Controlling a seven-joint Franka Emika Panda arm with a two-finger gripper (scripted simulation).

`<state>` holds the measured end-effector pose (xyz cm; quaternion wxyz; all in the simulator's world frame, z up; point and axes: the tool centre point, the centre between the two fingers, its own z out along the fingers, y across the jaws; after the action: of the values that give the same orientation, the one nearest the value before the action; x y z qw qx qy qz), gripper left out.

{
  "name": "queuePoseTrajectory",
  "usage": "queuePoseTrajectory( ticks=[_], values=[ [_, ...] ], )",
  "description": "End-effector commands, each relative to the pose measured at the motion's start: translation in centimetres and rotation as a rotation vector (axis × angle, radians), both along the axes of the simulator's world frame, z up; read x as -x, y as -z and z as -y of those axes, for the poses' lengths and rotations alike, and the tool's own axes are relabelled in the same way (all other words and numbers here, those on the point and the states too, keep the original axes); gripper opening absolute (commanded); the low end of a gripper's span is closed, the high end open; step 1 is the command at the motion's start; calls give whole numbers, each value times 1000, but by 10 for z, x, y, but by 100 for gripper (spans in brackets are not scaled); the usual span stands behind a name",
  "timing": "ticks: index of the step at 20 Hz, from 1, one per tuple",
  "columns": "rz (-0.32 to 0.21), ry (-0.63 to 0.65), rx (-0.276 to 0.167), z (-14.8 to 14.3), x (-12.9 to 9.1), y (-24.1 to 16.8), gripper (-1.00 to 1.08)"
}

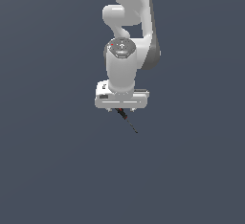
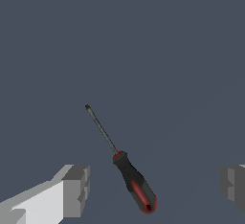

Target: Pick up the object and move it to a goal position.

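The object is a small screwdriver with a thin dark shaft and a thicker black handle with red inlays (image 2: 134, 182). It lies flat on the dark grey floor. In the wrist view it sits between my two grey fingertips (image 2: 76, 189), which stand wide apart and touch nothing. My gripper (image 2: 155, 187) is open and hovers above the handle. In the exterior view the white gripper (image 1: 121, 109) hangs straight down over the screwdriver (image 1: 127, 119), whose shaft pokes out below it toward the exterior view's right; the handle is mostly hidden under the hand.
The floor (image 1: 57, 161) is a plain dark grey surface. The white arm (image 1: 129, 22) rises above the gripper in the exterior view.
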<state>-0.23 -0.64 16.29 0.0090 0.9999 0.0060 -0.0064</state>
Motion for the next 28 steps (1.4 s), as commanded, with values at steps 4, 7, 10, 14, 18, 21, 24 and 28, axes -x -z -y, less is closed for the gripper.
queuePoseTrajectory(
  ticks=[4,7,10,14,18,21,24,28],
  values=[
    [7,-5,3,2,-2,-2,100],
    [28,-16,13,8,-9,-8,100],
    [41,-21,20,12,-13,-12,100],
    [40,-22,19,11,-13,-12,100],
    [38,-46,19,10,-11,-7,100],
    [36,-79,18,8,-8,0,100],
    [32,-126,16,6,-3,10,100],
    [26,-209,12,1,6,27,100]
  ],
)
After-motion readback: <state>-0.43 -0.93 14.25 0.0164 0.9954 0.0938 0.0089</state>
